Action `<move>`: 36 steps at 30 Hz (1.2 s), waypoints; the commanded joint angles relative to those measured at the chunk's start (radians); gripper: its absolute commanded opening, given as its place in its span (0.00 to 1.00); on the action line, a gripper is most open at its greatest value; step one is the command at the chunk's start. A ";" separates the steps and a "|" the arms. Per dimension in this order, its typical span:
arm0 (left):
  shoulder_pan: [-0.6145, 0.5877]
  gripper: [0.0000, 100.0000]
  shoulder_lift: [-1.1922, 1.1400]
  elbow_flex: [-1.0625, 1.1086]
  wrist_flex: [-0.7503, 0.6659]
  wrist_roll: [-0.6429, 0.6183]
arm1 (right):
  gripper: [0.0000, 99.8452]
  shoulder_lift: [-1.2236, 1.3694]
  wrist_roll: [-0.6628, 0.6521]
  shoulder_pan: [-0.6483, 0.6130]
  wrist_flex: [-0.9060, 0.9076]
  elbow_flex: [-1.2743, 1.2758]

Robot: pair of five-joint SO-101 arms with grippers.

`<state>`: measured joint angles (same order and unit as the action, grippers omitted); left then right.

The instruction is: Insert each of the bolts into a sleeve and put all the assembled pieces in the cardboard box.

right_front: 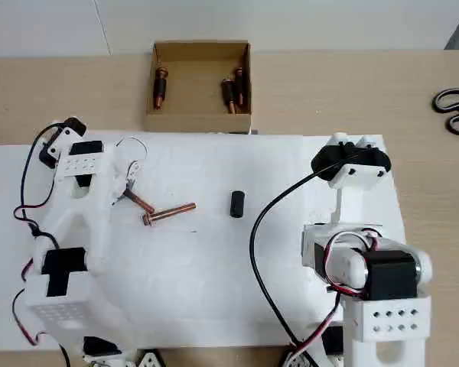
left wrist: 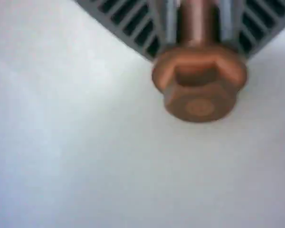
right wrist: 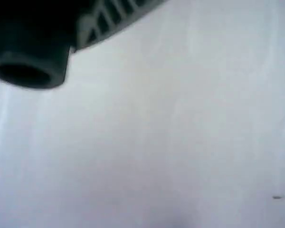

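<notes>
Left pincer [right_front: 128,193] clamps bolt [left wrist: 198,90]; spare bolt [right_front: 170,213] beside

The bolt [left wrist: 199,90] is glossy copper-toned metal, the sleeve [right wrist: 31,61] matt.

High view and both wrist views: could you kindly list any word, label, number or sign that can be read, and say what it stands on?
None can be read. The cardboard box, the bolt and the sleeve bear no legible print; a faint round mark on the bolt's head is too blurred to read.
</notes>
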<state>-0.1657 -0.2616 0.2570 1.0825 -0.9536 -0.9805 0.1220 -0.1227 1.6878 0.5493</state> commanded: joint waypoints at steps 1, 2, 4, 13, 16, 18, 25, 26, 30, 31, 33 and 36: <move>0.026 0.01 0.006 -0.041 -0.021 0.003 | 0.00 -0.013 0.000 0.010 -0.019 -0.009; 0.035 0.01 0.008 -0.054 -0.005 0.003 | 0.00 -0.013 0.000 0.007 -0.021 -0.011; 0.052 0.01 0.008 -0.117 0.055 0.003 | 0.00 -0.015 0.000 0.005 -0.018 -0.031; 0.140 0.01 0.008 -0.680 0.382 0.100 | 0.00 -0.013 -0.008 0.005 -0.013 -0.230; 0.187 0.01 0.008 -0.889 0.468 0.166 | 0.00 -0.015 -0.009 0.004 -0.012 -0.233; 0.219 0.01 0.008 -1.026 0.542 0.209 | 0.00 -0.027 -0.018 0.002 -0.010 -0.241; 0.275 0.01 0.026 -1.340 0.671 0.267 | 0.00 -0.177 -0.103 -0.053 0.012 -0.264; 0.278 0.01 0.051 -1.356 0.671 0.275 | 0.00 -0.191 -0.112 -0.053 0.013 -0.264; 0.342 0.01 0.203 -1.339 0.671 0.322 | 0.00 -0.225 -0.143 -0.048 0.007 -0.262; 0.368 0.01 0.236 -1.320 0.671 0.334 | 0.00 -0.228 -0.143 -0.048 0.007 -0.258; 0.411 0.01 0.316 -1.276 0.671 0.345 | 0.00 -0.240 -0.143 -0.048 0.005 -0.218; 0.453 0.01 0.446 -1.164 0.671 0.351 | 0.00 -0.282 -0.143 -0.048 0.001 -0.137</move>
<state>0.2532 0.0407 -0.9751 1.7346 -0.6114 -1.2352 -0.0084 -0.1672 1.6893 0.3744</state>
